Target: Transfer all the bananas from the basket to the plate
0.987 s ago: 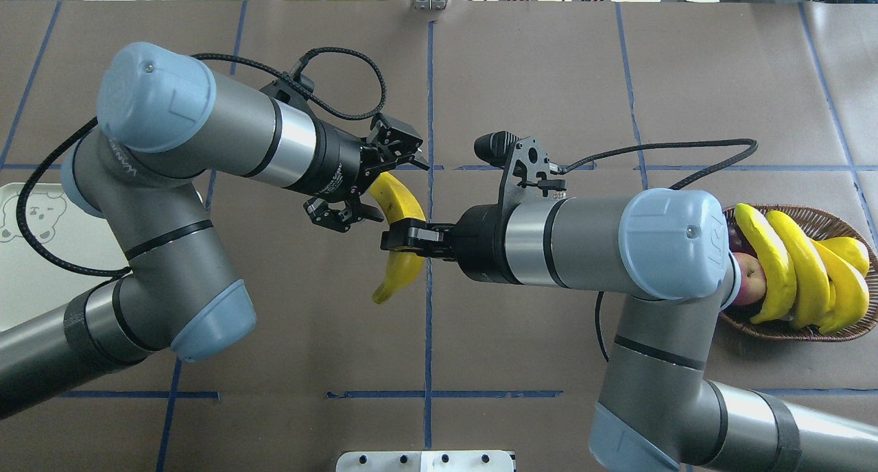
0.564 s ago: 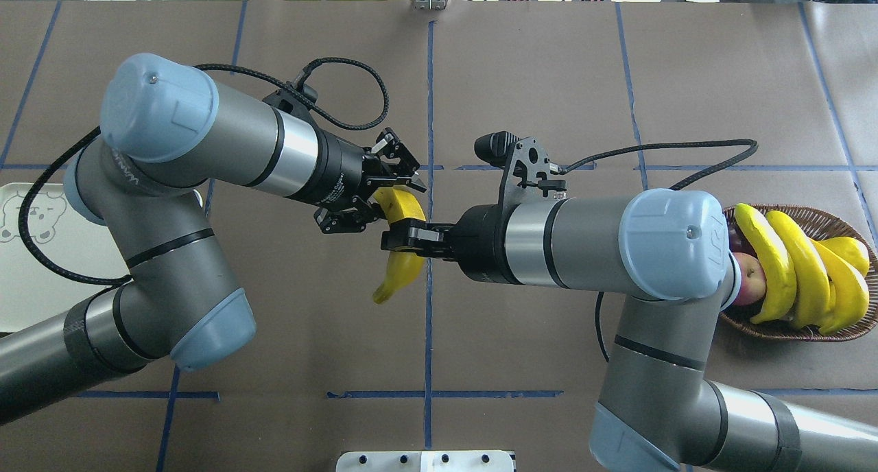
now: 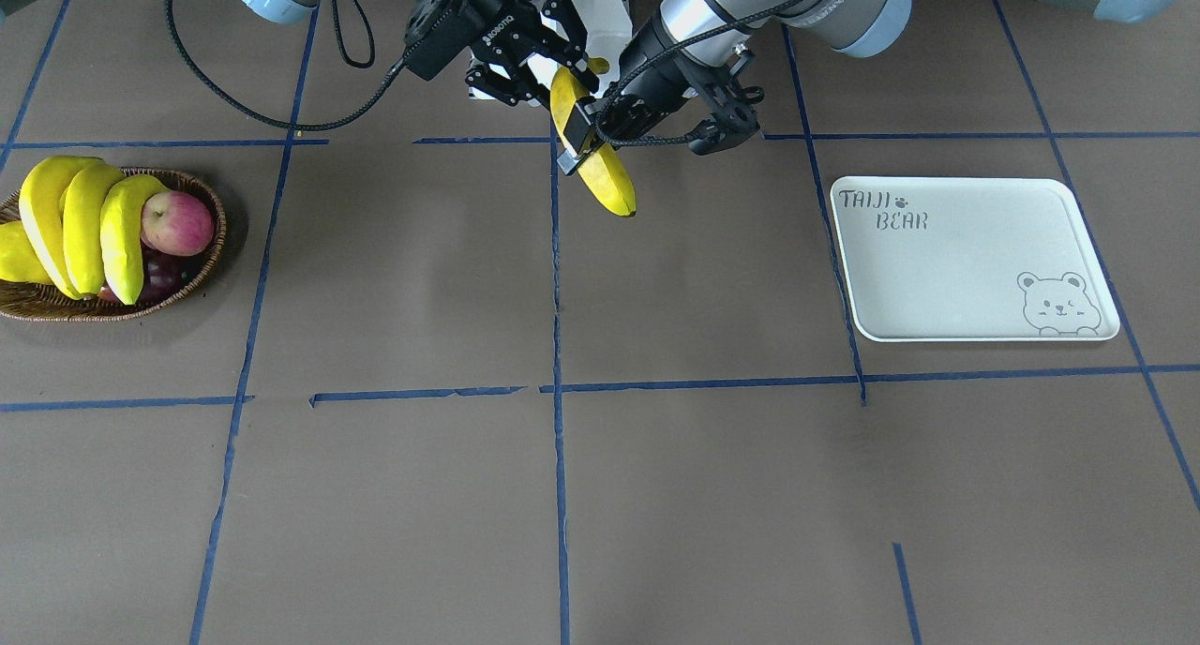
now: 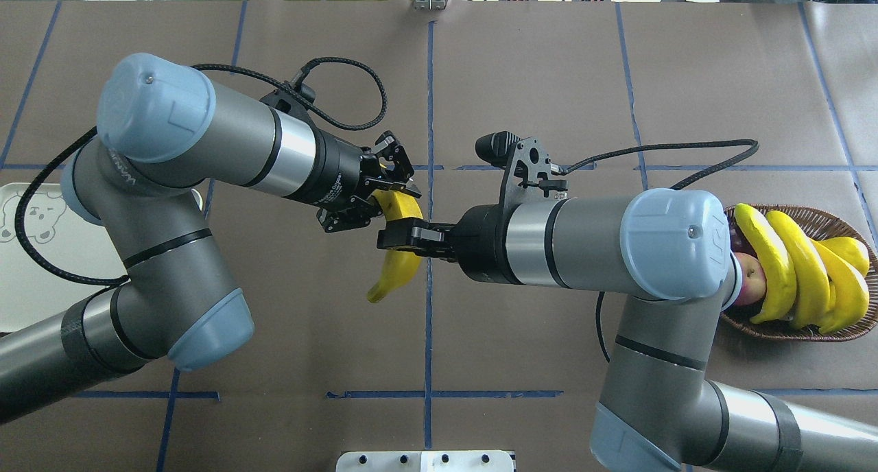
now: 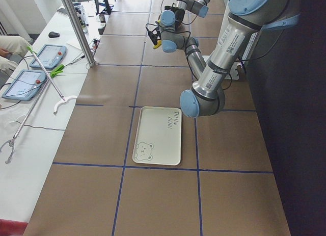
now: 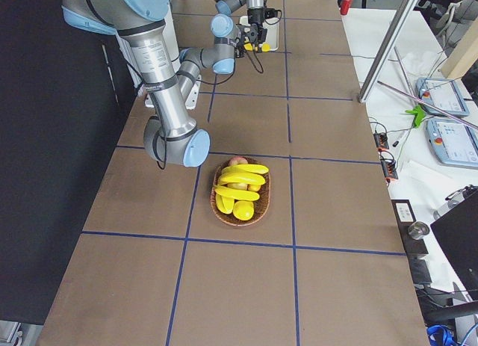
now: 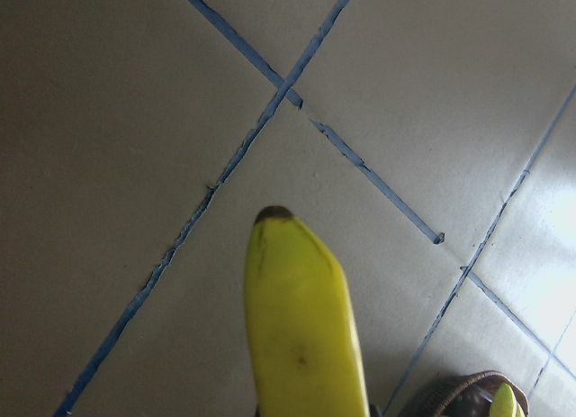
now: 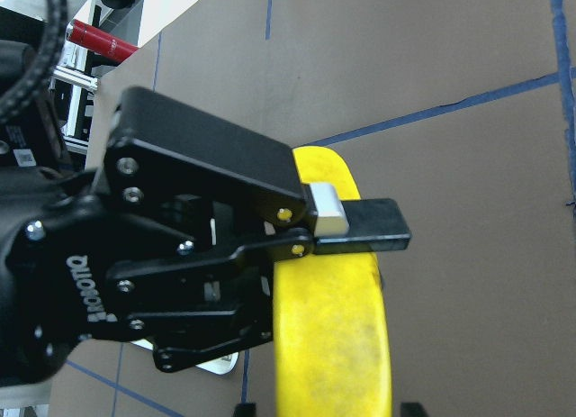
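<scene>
1. The left hand [image 4: 394, 203] is clamped on the upper end of one glossy, curved banana [image 4: 392, 274] in the overhead view. The right hand [image 4: 396, 242] pinches its middle, both above the centre of the surface [image 4: 521, 60].
2. Facing view: the surface is matte brown with a blue tape grid [image 3: 555, 279]. Several bananas [image 3: 82, 232] lie in the woven oval basket [image 3: 56, 309], well apart from the smooth off-white plate [image 3: 947, 270].
3. Left side view: a white bench [image 5: 35, 159] with tablets [image 5: 47, 56] runs beside the surface.
</scene>
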